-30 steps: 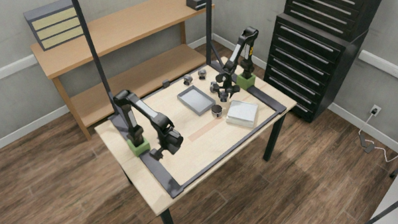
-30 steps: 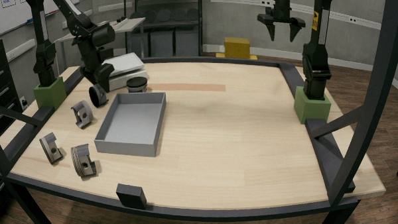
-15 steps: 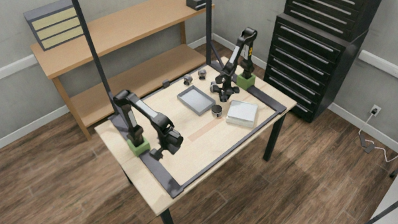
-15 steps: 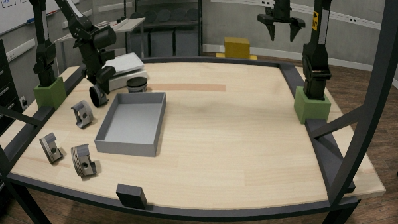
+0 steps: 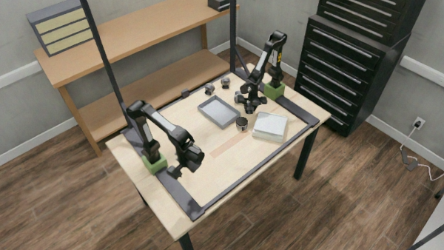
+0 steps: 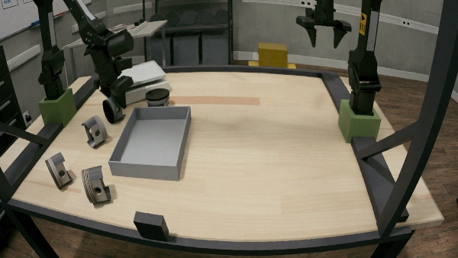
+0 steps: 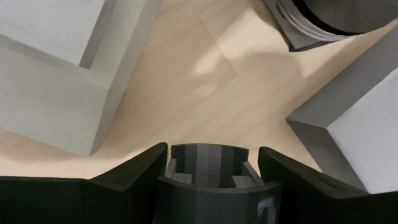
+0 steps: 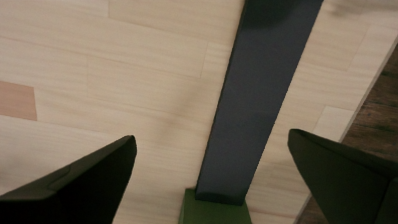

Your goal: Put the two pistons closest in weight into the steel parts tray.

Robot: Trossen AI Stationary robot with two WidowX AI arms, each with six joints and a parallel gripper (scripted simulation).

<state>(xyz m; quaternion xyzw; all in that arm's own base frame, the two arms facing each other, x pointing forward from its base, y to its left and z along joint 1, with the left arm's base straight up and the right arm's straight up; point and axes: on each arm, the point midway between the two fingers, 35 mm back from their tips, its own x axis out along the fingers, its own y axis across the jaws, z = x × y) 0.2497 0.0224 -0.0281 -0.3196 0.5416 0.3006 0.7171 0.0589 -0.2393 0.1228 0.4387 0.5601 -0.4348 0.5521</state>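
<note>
The grey steel tray (image 5: 219, 112) (image 6: 150, 139) (image 7: 367, 130), rectangular with thin upright walls, lies on the pale wood-grained table (image 5: 226, 159) (image 6: 248, 160) (image 7: 215, 95) (image 8: 135, 90) with no piston inside. Just beside it, the left gripper (image 5: 250, 106) (image 6: 120, 104) (image 7: 213, 152) grasps a dark, hollow piston (image 5: 249, 109) (image 6: 113, 111) (image 7: 215, 197); whether that touches the wood is unclear. A black-topped piston (image 5: 242, 123) (image 6: 157, 98) (image 7: 345, 17) stands between tray and smooth, pale scale (image 5: 269, 126) (image 6: 143, 80) (image 7: 60, 95), cropped in the left wrist view. Three ridged metal pistons rest farther along. The right gripper (image 5: 182, 168) (image 6: 324, 43) (image 8: 211, 139) hangs released.

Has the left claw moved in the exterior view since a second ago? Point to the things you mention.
Yes: against the white scale (image 5: 270, 126) (image 6: 146, 89) (image 7: 55, 100), the left claw (image 5: 250, 108) (image 6: 121, 102) (image 7: 213, 152) has come lower, down at the piston (image 5: 249, 102) (image 6: 111, 111) (image 7: 216, 200).
</note>
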